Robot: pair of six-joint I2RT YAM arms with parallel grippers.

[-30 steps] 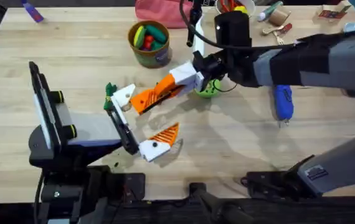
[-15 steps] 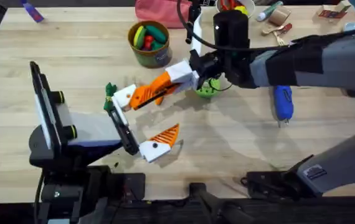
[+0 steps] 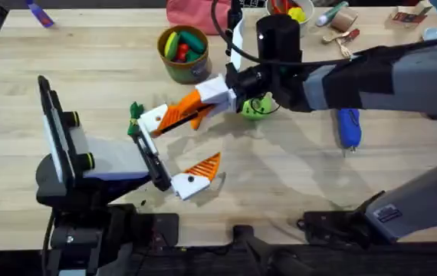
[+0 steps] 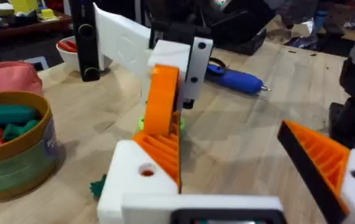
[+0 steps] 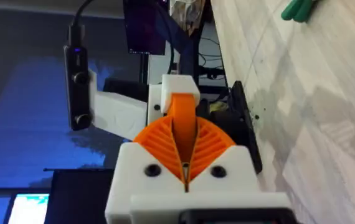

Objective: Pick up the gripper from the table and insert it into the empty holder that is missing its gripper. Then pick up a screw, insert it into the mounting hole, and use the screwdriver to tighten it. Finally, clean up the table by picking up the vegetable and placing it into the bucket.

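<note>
The orange ribbed gripper point(image 3: 175, 116) is held by my right gripper point(image 3: 197, 106), which is shut on it. The wedge's base rests against the white holder point(image 3: 151, 118), the far finger mount of my left arm. In the left wrist view the wedge point(image 4: 162, 121) stands on the holder point(image 4: 131, 186), beside the mounting hole point(image 4: 146, 170). My left gripper point(image 3: 171, 150) is open, and its other finger carries an orange pad point(image 3: 205, 165). The blue screwdriver point(image 3: 347, 125) lies to the right. The vegetable's green top point(image 3: 135, 111) pokes out left of the holder. The bucket point(image 3: 184, 52) stands behind.
A green disc point(image 3: 254, 108) sits under my right wrist. A white bowl point(image 3: 241, 32) and a pink pouch point(image 3: 194, 14) are at the back, with small clutter at the back right point(image 3: 341, 23). The bucket holds toy vegetables.
My right gripper has carried the orange wedge leftward until its base meets the white holder. The left arm has stayed still.
</note>
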